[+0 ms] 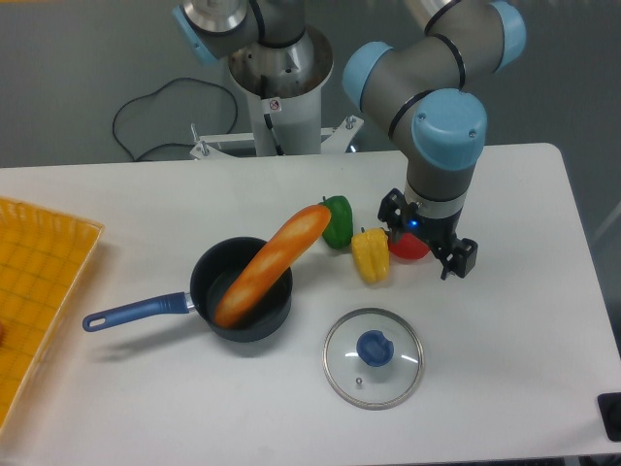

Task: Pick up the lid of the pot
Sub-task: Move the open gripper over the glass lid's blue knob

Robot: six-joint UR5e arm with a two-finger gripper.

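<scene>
My gripper hangs above the table at right of centre, pointing down. Its two black fingers stand apart, with no object visibly held between them. Lower in the view, and left of the gripper, the pot lid lies flat on the white table. It is a clear glass disc with a thin rim and a round blue knob at its middle. The gripper is not touching it, and the whole lid is in sight.
A black pot with a blue handle stands left of centre, a long orange-brown loaf leaning in it. Green, yellow and red items lie near the gripper. A yellow-orange bin is at the left edge.
</scene>
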